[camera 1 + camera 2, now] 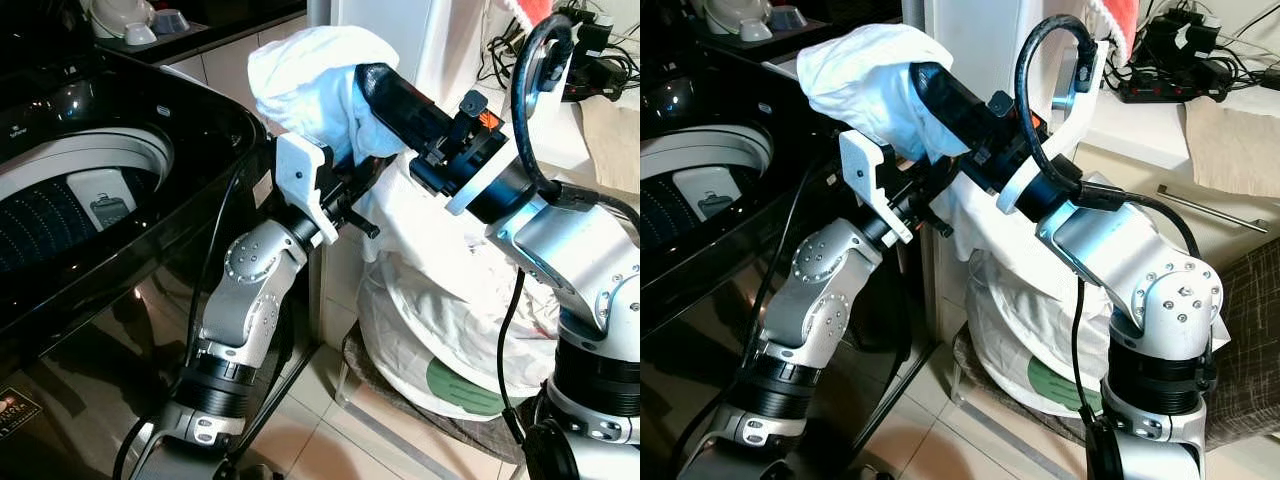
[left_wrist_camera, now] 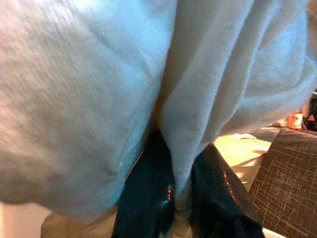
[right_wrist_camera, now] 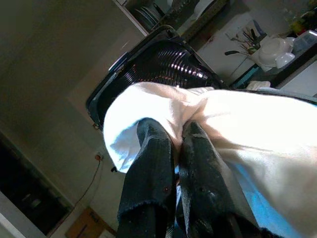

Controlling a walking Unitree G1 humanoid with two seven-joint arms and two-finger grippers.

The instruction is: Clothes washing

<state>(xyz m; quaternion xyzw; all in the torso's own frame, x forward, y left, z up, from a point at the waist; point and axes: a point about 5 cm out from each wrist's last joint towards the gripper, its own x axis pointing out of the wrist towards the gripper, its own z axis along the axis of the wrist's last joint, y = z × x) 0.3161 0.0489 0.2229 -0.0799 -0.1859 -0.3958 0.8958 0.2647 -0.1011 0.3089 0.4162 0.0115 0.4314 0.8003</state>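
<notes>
Both head eyes are looking forward and down, sharing the washing machine (image 1: 90, 190) at 9 o'clock and the white cloth (image 1: 310, 85) near 12. Each wrist camera is peering along its gripper fingers (image 3: 148, 163), pressed close against that cloth.

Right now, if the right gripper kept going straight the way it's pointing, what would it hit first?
Beyond the white cloth it grips, the right gripper points toward the washing machine; its raised lid looks first in line, though depth is unclear.
</notes>
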